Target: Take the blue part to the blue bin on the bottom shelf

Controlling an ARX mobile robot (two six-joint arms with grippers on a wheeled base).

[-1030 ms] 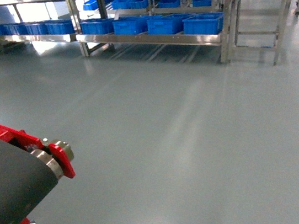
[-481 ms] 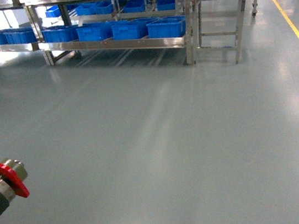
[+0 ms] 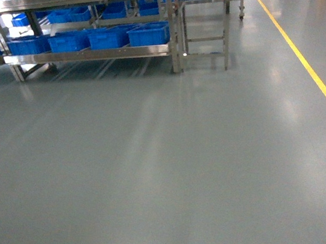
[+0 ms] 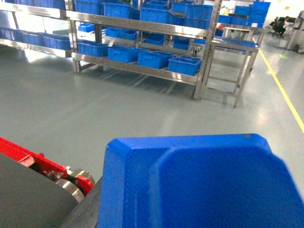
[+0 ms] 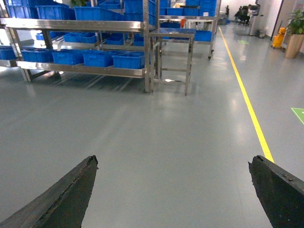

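The blue part (image 4: 199,185) is carried at the left pincer, whose grip cannot be told. The bottom shelf (image 4: 137,69) with its blue bins (image 4: 184,64) is seen well ahead and slightly left of it. The right pincer (image 5: 173,190) is spread wide and empty.

I see a smooth grey floor (image 3: 156,159) with soft glare streaks, and a yellow line (image 3: 307,65) running down its right side. A small steel table (image 3: 203,19) stands just beside the racking, and a potted plant (image 5: 295,33) sits far right.

Right gripper (image 5: 173,190): black wedge-shaped jaws, rough worn edges
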